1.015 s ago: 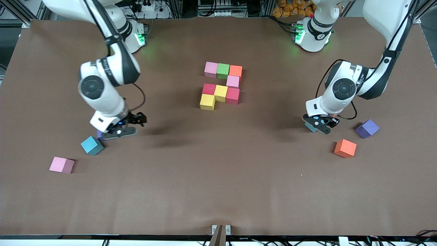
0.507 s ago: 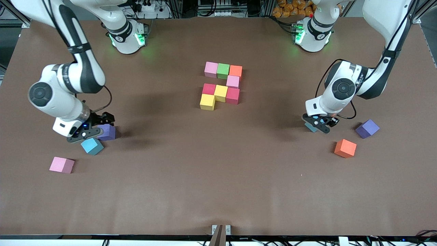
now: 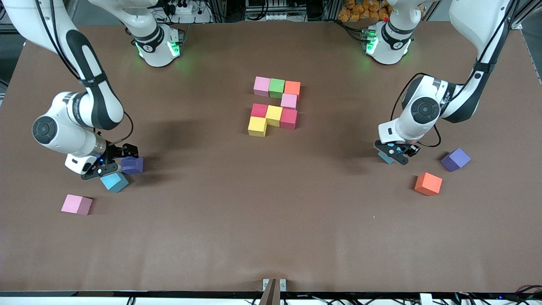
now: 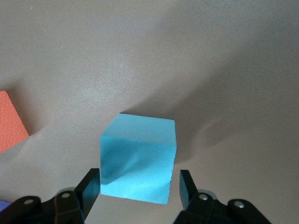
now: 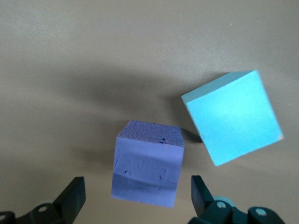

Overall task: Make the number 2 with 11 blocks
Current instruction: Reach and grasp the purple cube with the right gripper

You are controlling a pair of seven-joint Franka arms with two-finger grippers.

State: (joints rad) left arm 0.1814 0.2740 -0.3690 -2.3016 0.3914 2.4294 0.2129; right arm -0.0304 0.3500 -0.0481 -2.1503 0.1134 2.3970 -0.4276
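A broad bench fills nearly the whole front view, covered in a matte brown sheet with faint creases running across its lower part. Soft dark shadows lie on the brown surface in 3 or 4 patches, and green light glows on it at 2 spots near its upper edge. Along that upper edge run aluminium frame rails, black cables and a white power strip, with a heap of small orange objects toward one corner. At the lower edge a small metal bracket sits at mid-width, above a dark strip with more cables. Both wrist views show the same surface as plain greyish brown, crossed by shadows.
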